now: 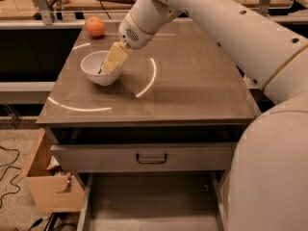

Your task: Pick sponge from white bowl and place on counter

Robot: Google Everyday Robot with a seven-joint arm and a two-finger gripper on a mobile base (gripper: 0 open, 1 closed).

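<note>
The white bowl (89, 63) stands on the left part of the grey-brown counter (192, 90). My gripper (111, 61) reaches down at a slant from the right, and its pale yellow end is inside the bowl. A thin dark strip (101, 70) shows in the bowl against the left side of the gripper. It may be the sponge's green face. The rest of the sponge is hidden behind the gripper.
An orange fruit (95, 26) sits at the counter's back left corner. White arc marks (149, 78) curve around the bowl. A grey drawer with a handle (151, 157) is below the front edge, and an open lower drawer (149, 201) is under it. A cardboard box (48, 186) stands on the floor at left.
</note>
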